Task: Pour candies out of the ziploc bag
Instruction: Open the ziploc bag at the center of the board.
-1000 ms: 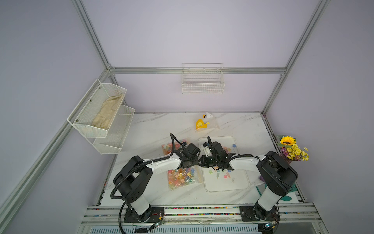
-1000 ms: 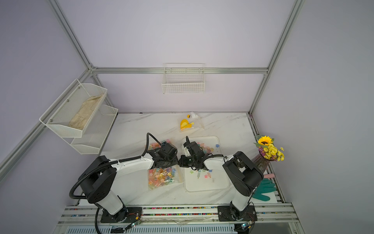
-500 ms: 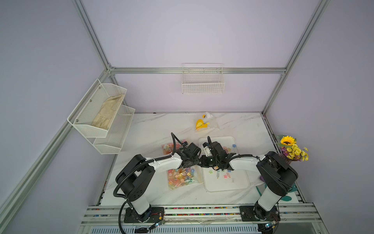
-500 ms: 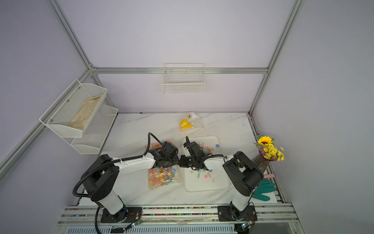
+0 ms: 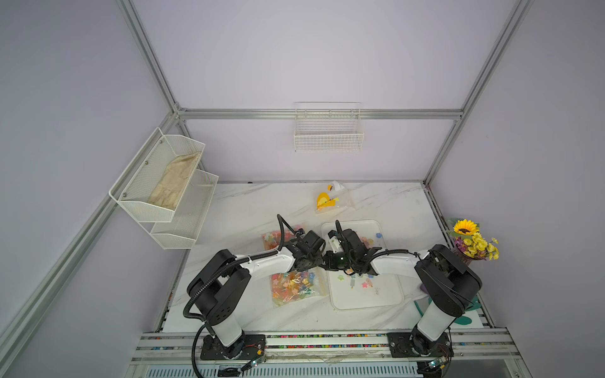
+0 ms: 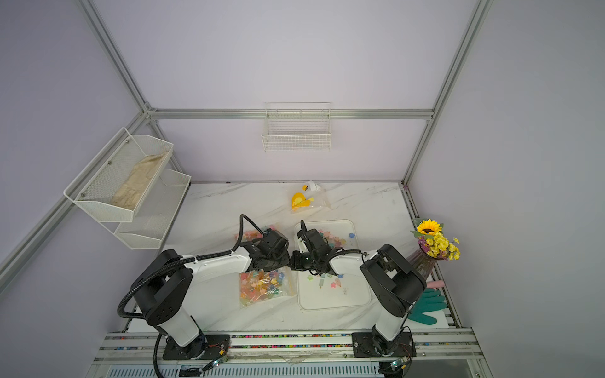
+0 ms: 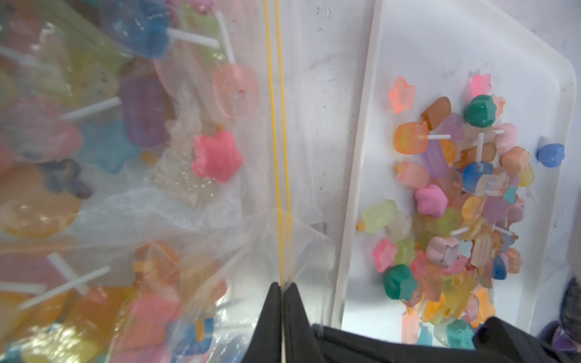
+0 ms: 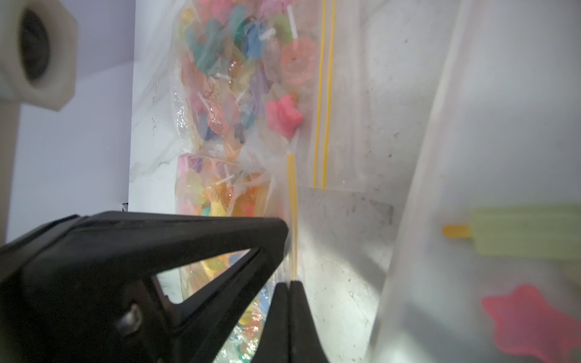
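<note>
**Both grippers pinched on one zip edge**

From my station, the left gripper shows its black fingers pressed together on the yellow-striped zip edge of the ziploc bag. The right gripper is clamped on that same edge, just beside it. In the right wrist view the left gripper's triangular black finger crosses in front of the bag.

The bag is thin, clear, crinkled film. Its body lies on the white marbled surface, zip side toward the tray. The candies fill it: glossy translucent stars, flowers and lolly bars in orange, pink, blue, green and yellow, on thin pale sticks. A loose heap of the same sweets sits at the far end of the tray. A few singles are scattered nearer the robot. The tray is shallow white plastic with rounded corners and a scuffed floor.

A second bag of sweets lies just beyond the held one, partly under the left arm. Its own yellow zip runs alongside the tray rim.

Around the work area I see:
- a clear packet with a yellow piece inside, at the back of the surface
- a sunflower bouquet at the right edge
- a teal glove by the right arm's base
- a white wire basket on the back wall
- a two-tier mesh shelf on the left wall, holding something beige and cloth-like

In both top views the wrists hide where the fingers meet the film.
</note>
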`<state>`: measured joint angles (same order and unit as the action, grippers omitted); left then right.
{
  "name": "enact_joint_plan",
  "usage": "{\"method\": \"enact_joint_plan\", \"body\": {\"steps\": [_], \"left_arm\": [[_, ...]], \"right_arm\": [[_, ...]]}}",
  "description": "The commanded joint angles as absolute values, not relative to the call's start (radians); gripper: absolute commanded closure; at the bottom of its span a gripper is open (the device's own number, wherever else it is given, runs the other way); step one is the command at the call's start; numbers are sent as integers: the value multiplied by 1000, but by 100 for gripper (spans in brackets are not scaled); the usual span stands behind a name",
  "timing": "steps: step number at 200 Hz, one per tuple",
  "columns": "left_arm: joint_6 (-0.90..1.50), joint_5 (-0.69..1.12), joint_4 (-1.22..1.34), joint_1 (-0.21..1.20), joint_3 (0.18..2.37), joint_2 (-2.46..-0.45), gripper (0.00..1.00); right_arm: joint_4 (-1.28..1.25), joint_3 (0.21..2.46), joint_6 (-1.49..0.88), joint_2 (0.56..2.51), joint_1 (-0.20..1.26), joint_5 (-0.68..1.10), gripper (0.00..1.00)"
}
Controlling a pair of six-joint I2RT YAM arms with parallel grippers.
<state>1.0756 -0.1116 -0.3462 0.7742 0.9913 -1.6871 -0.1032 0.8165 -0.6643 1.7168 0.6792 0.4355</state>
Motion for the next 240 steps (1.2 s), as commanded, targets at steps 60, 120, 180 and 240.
{"method": "enact_joint_plan", "body": {"steps": [60,120,180,240], "left_arm": [[1057,-112,-345,772,1051,-1694,100],[1057,-113,-347,772,1049,-1687,100],[1054,-112,-349,772,1057,-1690,100],[1063,-119,-359,771,1050,-1684,100]], "right_arm": [[-94,822,-653,1726,681,426,97],[-88,824,-649,1745,681,436,78],[-105,831,-644,1763,684,461,82],[-121,825,-638,1755,690,471,100]]}}
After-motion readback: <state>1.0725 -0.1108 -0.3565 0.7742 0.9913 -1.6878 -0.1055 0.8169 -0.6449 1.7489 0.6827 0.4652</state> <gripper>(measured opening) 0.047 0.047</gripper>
